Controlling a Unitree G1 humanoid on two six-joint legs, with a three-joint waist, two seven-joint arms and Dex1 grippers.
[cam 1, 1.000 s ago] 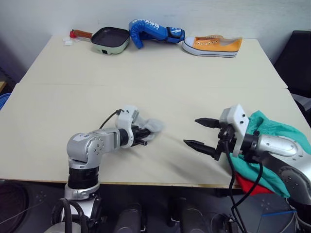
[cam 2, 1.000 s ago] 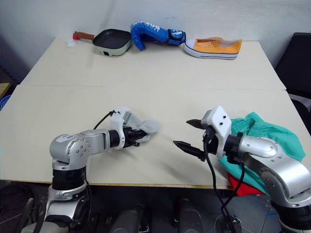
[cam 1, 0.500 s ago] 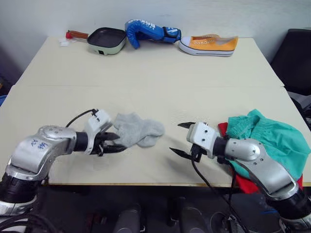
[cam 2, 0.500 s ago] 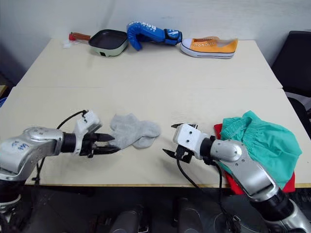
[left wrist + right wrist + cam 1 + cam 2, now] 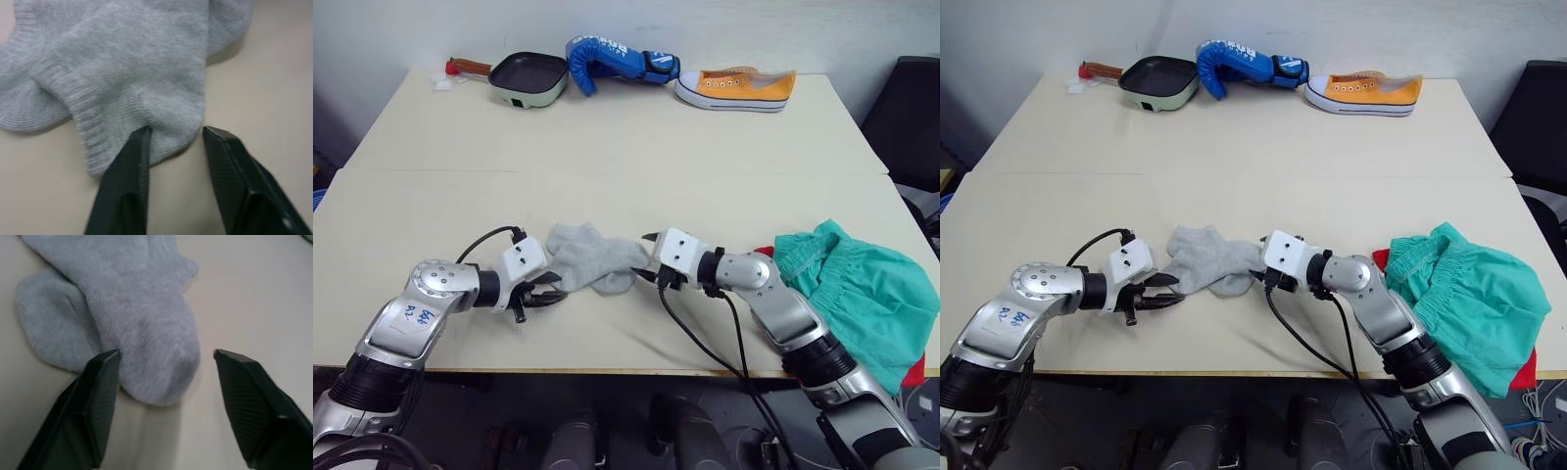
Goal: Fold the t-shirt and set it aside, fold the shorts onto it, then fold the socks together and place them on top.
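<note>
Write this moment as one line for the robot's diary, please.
step: socks | socks flat on table | left tool open at one end | right tool open at other end

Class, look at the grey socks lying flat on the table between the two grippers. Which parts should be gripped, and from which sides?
Grip the socks at their two opposite ends. They lie flat and overlapped, with thin edges facing each arm. The left gripper should probably pinch the near cuff edge from the robot's left; the right gripper, open, suits the rounded toe end from the right, low along the table.
</note>
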